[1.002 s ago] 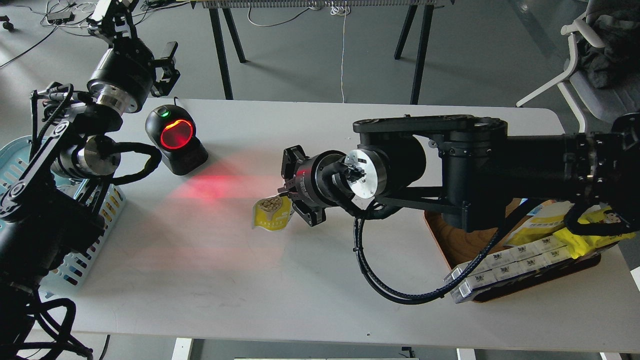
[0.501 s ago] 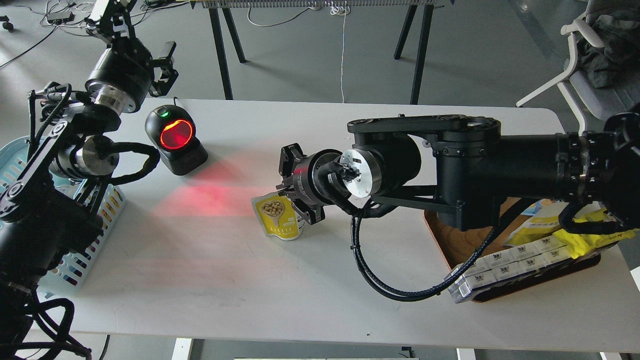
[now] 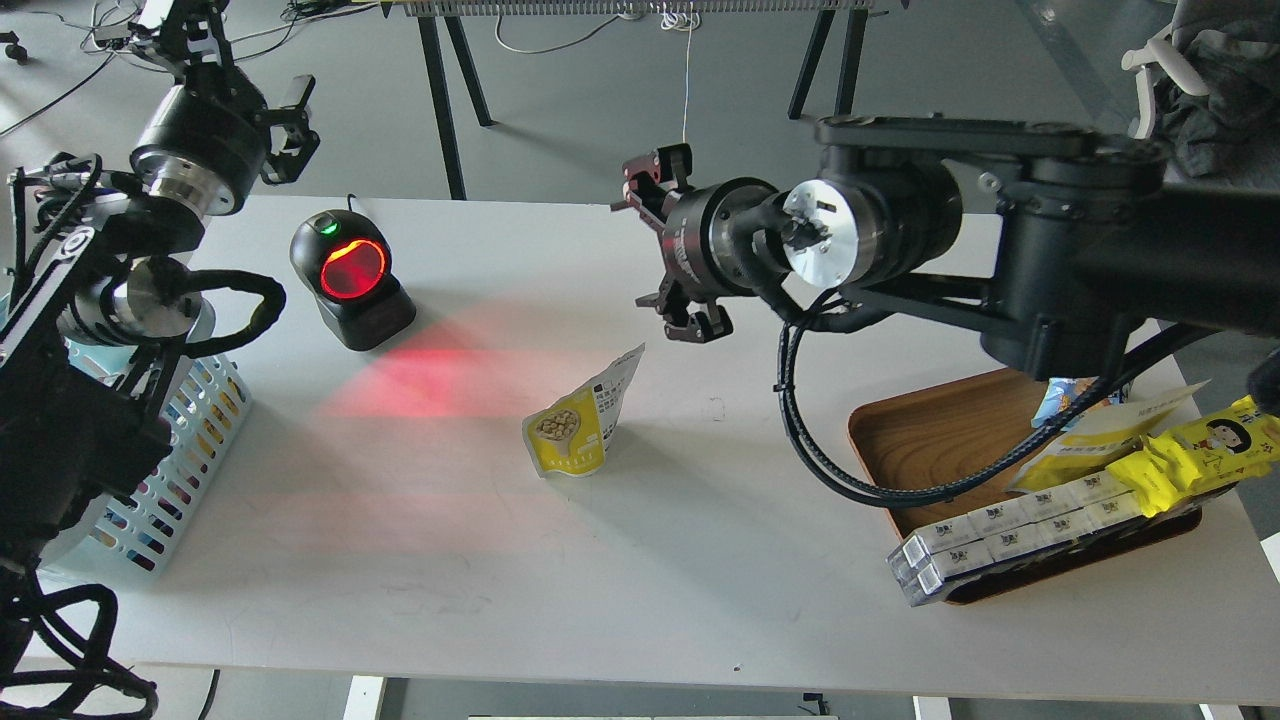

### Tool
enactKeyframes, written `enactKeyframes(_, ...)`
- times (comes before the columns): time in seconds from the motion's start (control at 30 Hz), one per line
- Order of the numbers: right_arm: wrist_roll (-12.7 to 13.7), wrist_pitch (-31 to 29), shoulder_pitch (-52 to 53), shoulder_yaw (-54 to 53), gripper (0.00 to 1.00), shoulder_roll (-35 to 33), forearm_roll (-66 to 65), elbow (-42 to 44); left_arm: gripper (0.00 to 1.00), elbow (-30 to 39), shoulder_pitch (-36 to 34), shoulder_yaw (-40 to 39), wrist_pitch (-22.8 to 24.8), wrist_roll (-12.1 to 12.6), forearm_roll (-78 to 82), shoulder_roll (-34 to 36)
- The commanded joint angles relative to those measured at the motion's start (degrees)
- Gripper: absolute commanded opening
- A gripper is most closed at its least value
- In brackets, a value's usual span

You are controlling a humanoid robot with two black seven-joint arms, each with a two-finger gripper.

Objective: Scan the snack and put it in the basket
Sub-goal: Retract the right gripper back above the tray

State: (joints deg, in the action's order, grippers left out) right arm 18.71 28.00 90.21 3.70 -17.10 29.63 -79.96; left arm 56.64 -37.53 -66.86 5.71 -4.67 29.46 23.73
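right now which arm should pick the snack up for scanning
Probably the right: its open gripper hangs just above and right of the snack standing free on the table. The left gripper is far off, beyond the scanner.

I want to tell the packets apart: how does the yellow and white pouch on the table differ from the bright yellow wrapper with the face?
The pouch stands alone on the white table; the wrapper lies on the wooden tray among other packets. The pouch shows a round picture of beige balls; the wrapper shows a cartoon face. The pouch is short, the wrapper long. Both are mostly yellow, and no gripper holds either.
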Motion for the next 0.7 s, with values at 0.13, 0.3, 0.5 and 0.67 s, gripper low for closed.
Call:
enactKeyframes(0.13,0.0,0.0,-0.5,-6.6,0.96,-12.4,-0.2,-4.1,1.0,0.9,-1.7,0.6,-0.3,0.1,0.6,7.9)
enactKeyframes(0.3,-0.1,-3.5,-4.3,-13.8,0.97,-22.3,-0.3,-3.2,1.0,5.1,-2.0,0.7,-1.1,2.2,3.6,17.1)
enactKeyframes(0.5,-2.4,-18.9,-16.9,-24.5,0.96,-26.4,-0.9,6.7,1.0,16.5,-1.1,1.2,-0.3,5.2,8.8,32.4)
enactKeyframes(0.67,-3.8,-32.0,-25.9,-31.7,0.96,-25.9,-0.9,18.5,1.0,32.5,2.9,5.2,-0.4,5.4,10.1,49.9)
